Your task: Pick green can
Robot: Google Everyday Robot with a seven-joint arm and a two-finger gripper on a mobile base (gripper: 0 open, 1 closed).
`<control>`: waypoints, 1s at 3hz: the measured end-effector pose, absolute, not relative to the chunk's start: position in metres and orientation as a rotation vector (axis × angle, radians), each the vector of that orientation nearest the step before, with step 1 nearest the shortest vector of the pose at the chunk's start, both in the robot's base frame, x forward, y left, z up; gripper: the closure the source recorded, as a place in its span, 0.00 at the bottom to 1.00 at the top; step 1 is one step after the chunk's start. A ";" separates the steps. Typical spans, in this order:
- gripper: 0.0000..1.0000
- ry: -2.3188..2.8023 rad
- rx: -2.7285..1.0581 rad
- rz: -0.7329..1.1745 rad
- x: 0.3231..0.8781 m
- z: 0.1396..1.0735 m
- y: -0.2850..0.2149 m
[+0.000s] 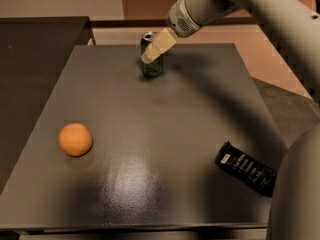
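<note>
The green can [152, 67] stands upright near the far edge of the dark table [150, 134], dark green with a silver top rim. My gripper [156, 48] reaches in from the upper right and now overlaps the can's upper part, covering much of its front. Only the can's lower body and a bit of the rim show.
An orange [75, 139] lies at the left front of the table. A black packet with white print [246, 168] lies at the right front. A darker counter [30, 59] adjoins the table on the left. My arm's body fills the lower right corner.
</note>
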State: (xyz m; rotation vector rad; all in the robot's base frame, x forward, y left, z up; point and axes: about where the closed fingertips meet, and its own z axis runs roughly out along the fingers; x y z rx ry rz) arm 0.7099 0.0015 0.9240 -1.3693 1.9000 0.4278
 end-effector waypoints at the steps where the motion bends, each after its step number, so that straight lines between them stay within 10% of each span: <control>1: 0.00 1.936 -1.352 0.451 0.713 0.908 0.006; 3: 0.18 1.945 -1.325 0.506 0.715 0.901 0.010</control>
